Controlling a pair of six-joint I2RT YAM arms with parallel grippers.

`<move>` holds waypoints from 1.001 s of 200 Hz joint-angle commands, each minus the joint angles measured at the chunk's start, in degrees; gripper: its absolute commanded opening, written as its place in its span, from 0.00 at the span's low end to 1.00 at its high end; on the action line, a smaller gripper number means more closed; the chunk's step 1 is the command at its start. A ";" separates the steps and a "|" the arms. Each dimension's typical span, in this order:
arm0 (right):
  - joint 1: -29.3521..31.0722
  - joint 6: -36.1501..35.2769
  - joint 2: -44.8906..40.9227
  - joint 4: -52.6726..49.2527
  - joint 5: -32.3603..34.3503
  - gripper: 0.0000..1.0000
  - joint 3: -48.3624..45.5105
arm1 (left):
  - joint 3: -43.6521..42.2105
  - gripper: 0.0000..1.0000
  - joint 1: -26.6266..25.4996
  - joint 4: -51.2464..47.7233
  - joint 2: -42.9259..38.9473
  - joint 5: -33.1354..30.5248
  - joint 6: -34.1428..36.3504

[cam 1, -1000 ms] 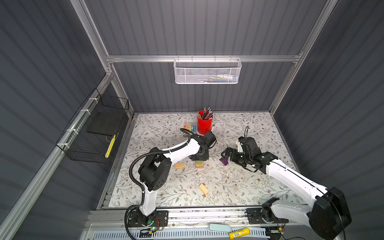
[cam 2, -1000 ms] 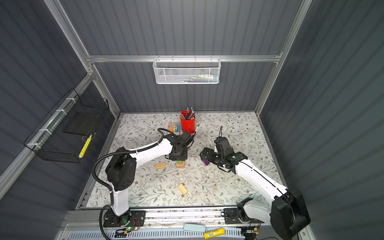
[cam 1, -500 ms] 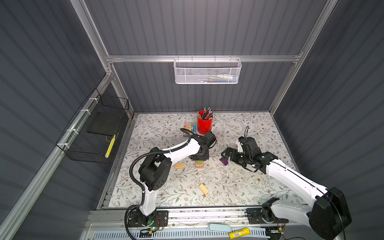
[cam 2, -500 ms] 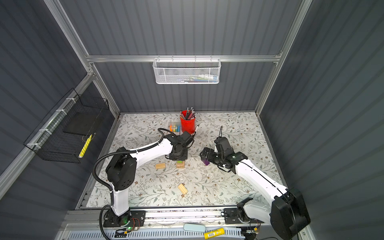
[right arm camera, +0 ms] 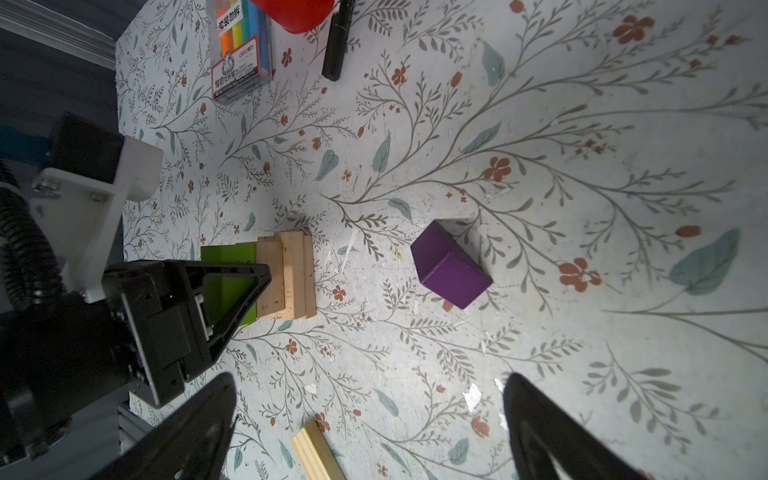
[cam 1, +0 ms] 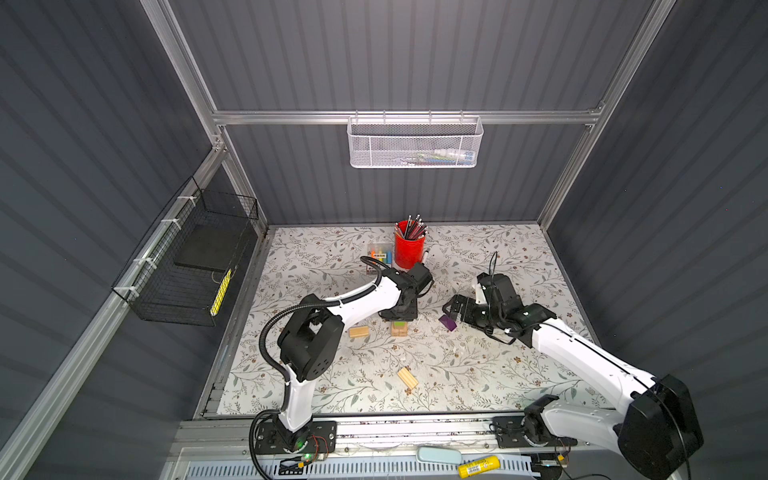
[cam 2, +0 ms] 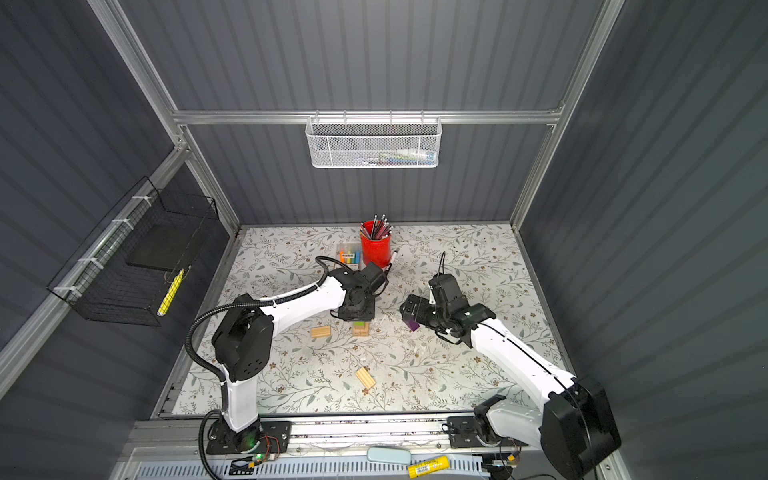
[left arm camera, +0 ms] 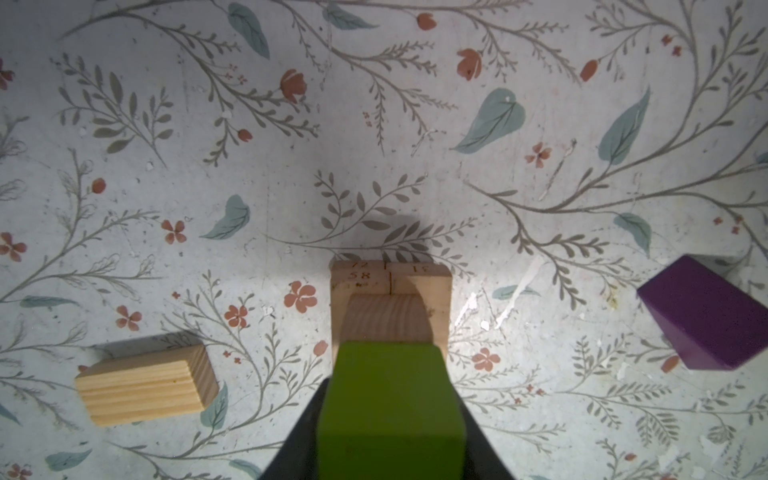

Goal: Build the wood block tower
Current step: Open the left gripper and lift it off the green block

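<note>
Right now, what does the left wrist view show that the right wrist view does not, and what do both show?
Only the left wrist view shows the pale block lying beside the tower, and numbers written on one tower brick. Only the right wrist view shows the marker box, the red cup, a black pen, another pale block, and the right tool, open and empty. Both show the green block on top of the tower, between the fingers of the left tool, and the purple block lying apart from it.
</note>
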 commanded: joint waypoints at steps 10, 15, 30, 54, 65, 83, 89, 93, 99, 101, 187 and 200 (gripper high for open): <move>-0.20 -2.65 -1.16 -0.93 -1.35 0.99 1.54 | 2.52 0.51 -0.25 -2.05 -1.38 -0.76 0.48; -0.18 -2.96 -1.32 -0.94 -1.37 0.99 1.74 | 2.52 0.52 -0.27 -2.07 -1.96 -0.75 0.60; -0.10 -4.01 -1.59 -0.93 -2.16 0.99 2.19 | 2.37 0.57 -0.30 -1.83 -3.97 -0.27 0.58; 0.28 -6.08 -1.85 -3.18 -2.78 0.99 3.05 | 1.74 0.65 -0.28 -2.02 -7.84 -0.46 0.62; 0.75 -7.08 -1.96 -3.79 -2.77 0.99 3.30 | 1.15 0.67 -0.30 -2.53 -9.75 -0.84 0.28; 1.85 -8.40 -1.71 -4.08 -2.77 0.99 3.52 | -0.80 0.70 -0.31 -2.78 -13.22 -1.12 -1.01; 2.46 -8.66 -1.37 -4.18 -2.77 0.99 3.67 | -1.71 0.71 -0.25 -2.86 -14.57 -1.21 -1.55; 2.79 -8.79 -1.12 -4.18 -2.77 0.99 3.70 | -2.39 0.71 -0.30 -2.86 -15.46 -1.32 -1.89; 3.43 -8.96 -0.76 -3.99 -2.77 0.99 3.78 | -3.46 0.72 -0.31 -3.02 -16.74 -1.59 -2.54; 3.60 -9.00 -0.56 -3.94 -2.77 0.99 3.83 | -3.85 0.72 -0.31 -3.10 -17.23 -1.70 -2.80; 15.45 -6.06 5.83 6.31 -1.48 0.99 1.59 | -27.77 0.78 0.64 -2.30 -36.58 -5.49 -20.87; 15.94 -5.25 6.75 7.11 -1.60 0.99 1.57 | -31.21 0.79 1.90 1.47 -37.57 -3.22 -21.94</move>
